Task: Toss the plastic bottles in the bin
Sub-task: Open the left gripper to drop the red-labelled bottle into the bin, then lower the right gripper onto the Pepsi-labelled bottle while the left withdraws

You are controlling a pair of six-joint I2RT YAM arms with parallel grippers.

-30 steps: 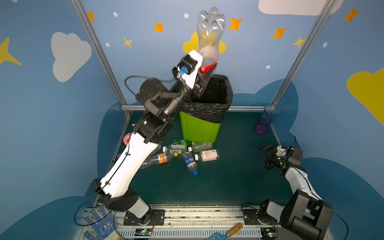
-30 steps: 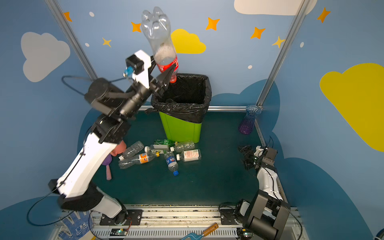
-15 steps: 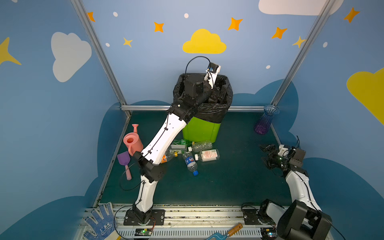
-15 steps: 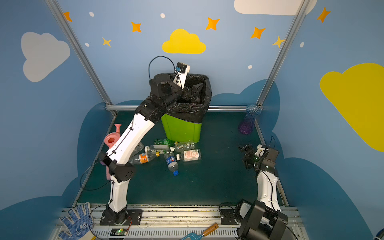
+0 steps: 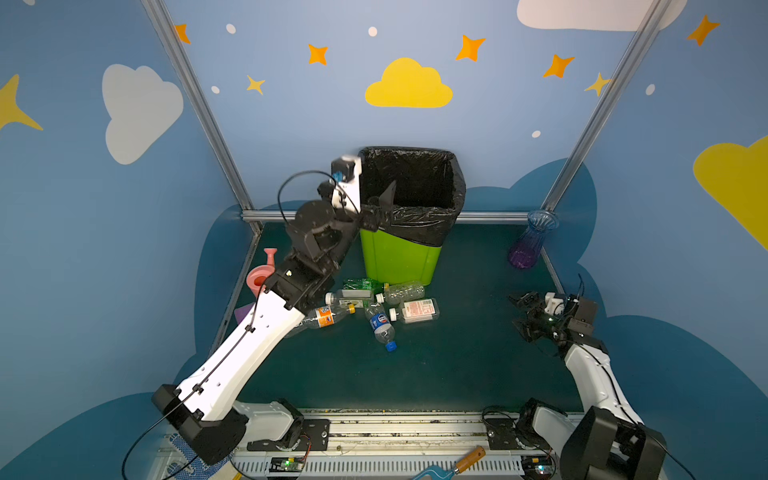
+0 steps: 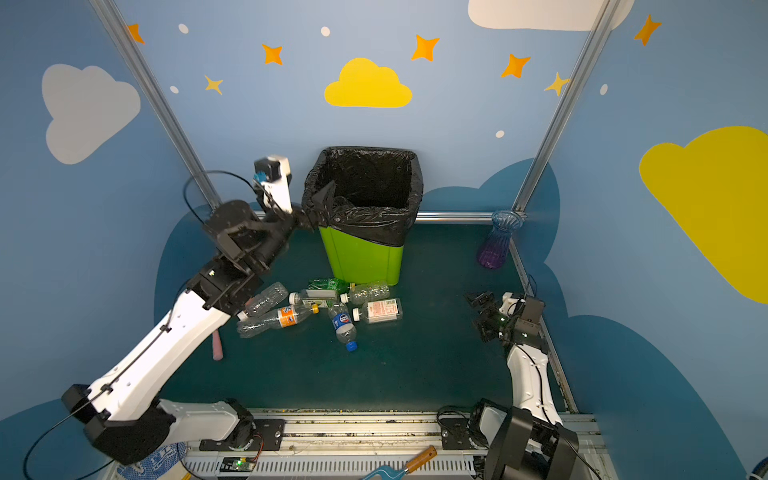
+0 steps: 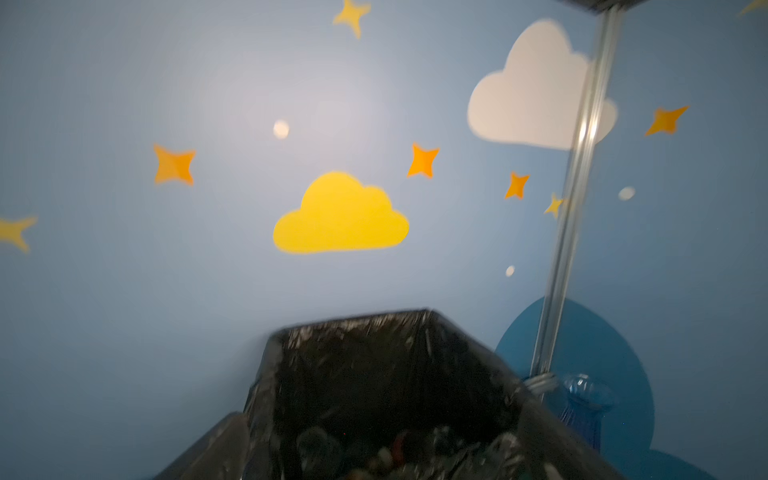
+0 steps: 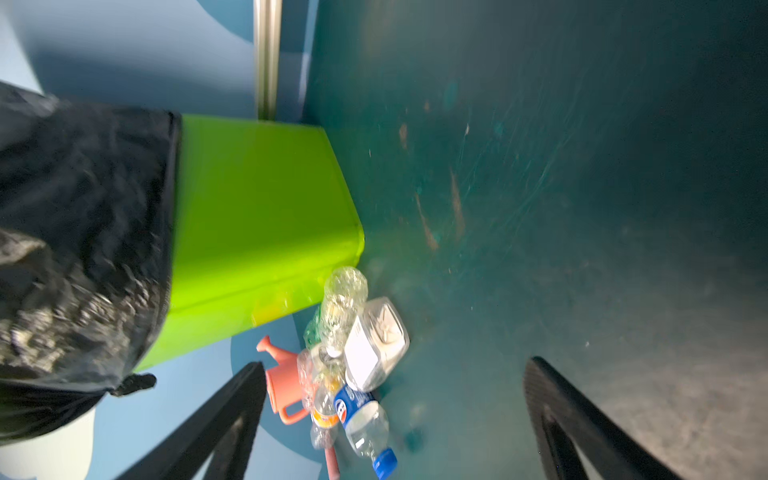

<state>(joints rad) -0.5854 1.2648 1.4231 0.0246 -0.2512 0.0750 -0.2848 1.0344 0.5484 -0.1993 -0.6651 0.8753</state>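
Plastic bottles (image 5: 380,326): about seven lie clustered on the floor (image 5: 457,357), just before the bin (image 5: 399,257); task judged incomplete. Left gripper (image 5: 380,205): open, empty, at the bin's rim. Right gripper (image 5: 521,316): open, empty, well apart at right.

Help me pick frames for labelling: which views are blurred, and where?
Left wrist view: motion-smeared throughout, the bin soft-edged, its contents unreadable. Right wrist view: blurred too, the plastic bottles streaky, their labels soft. Both top views: sharp on the bottles and bin, with only the left wrist camera ghosted.
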